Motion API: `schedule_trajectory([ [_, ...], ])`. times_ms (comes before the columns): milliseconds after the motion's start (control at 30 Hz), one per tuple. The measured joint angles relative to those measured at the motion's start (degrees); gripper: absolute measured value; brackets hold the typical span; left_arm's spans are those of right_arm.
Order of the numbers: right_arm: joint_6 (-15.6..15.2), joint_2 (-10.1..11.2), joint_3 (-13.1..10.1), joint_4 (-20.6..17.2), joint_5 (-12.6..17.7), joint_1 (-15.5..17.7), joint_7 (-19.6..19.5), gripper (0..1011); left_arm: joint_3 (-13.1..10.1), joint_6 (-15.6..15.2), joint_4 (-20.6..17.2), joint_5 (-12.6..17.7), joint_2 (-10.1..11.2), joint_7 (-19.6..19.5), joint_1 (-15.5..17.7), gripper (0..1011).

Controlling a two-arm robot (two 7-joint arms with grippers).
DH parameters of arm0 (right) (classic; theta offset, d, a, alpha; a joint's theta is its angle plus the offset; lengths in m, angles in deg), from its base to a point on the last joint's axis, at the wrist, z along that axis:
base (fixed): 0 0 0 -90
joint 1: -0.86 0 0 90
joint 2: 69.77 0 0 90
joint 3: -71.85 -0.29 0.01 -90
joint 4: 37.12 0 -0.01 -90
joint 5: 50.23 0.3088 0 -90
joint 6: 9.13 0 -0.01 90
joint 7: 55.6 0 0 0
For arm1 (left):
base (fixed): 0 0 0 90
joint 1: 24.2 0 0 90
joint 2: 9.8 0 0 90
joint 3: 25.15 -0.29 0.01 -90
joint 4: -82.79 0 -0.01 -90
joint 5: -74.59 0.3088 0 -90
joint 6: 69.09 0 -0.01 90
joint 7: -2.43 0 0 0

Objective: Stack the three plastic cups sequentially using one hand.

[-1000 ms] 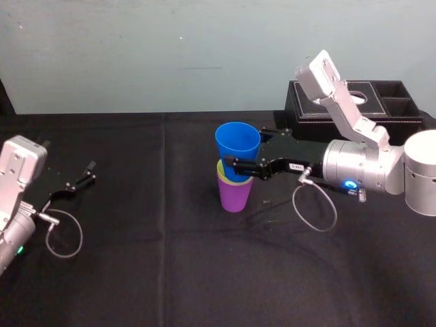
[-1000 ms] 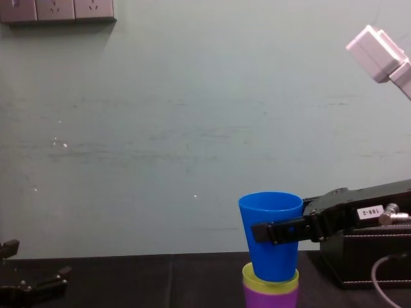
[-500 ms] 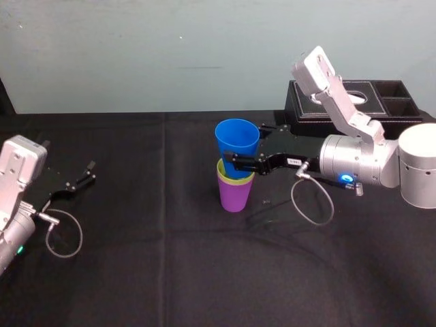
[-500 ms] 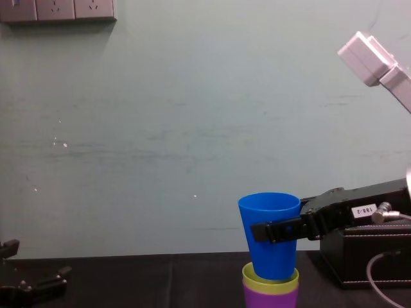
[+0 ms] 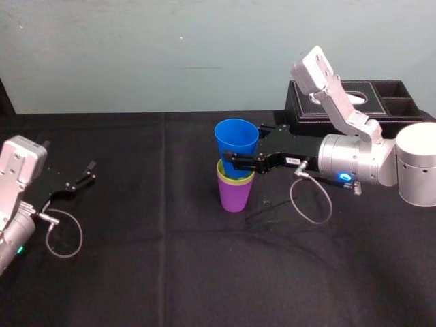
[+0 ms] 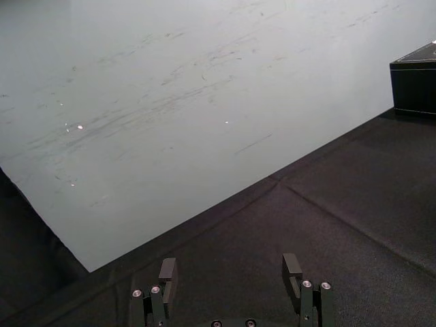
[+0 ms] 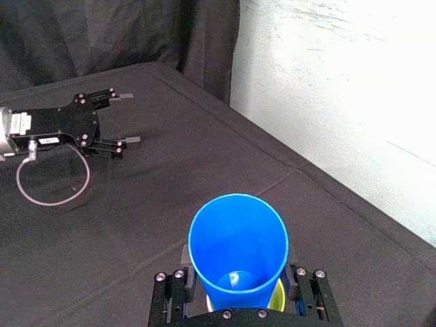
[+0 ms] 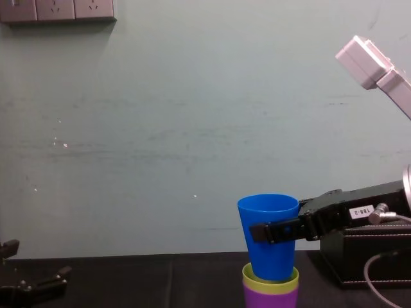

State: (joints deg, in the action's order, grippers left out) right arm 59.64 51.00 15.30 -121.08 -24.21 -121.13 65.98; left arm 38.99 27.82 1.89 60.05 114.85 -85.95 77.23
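Much of the stack is hidden from us. The yellow-green cup (image 5: 235,179) shows only as a thin band of rim, nested in the purple cup (image 5: 235,196), and the base of the blue cup (image 5: 236,144) is sunk inside it, so we cannot tell whether it is fully seated. In the chest view the lower edge cuts off the purple cup (image 8: 270,299) just below its rim. The stack stands upright about midway between the bench's (image 5: 170,272) left and right edges, in its far half.

The right gripper (image 5: 235,161) reaches in from the right and has its two fingers closed on the blue cup's wall below the rim. In the head view we see the near finger across the cup, while the cup hides the far one. The right wrist view shows the blue cup (image 7: 238,251) upright between both fingers. The black tissue box (image 5: 354,102) sits at the far right corner, partly behind the arm.

The left gripper (image 5: 90,172) rests near the left edge, fingers spread with nothing between them.

Against a second ago, the blue cup sits slightly lower and the right arm has edged toward the stack. The left gripper has not moved.
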Motion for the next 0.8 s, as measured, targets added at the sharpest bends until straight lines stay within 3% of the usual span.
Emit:
schedule_trajectory([
  [800,0.8,-1.3,0.3,2.6,-0.9,-0.8,0.0,730,0.0,0.0,0.0,0.0,0.0,0.0,0.0,1010],
])
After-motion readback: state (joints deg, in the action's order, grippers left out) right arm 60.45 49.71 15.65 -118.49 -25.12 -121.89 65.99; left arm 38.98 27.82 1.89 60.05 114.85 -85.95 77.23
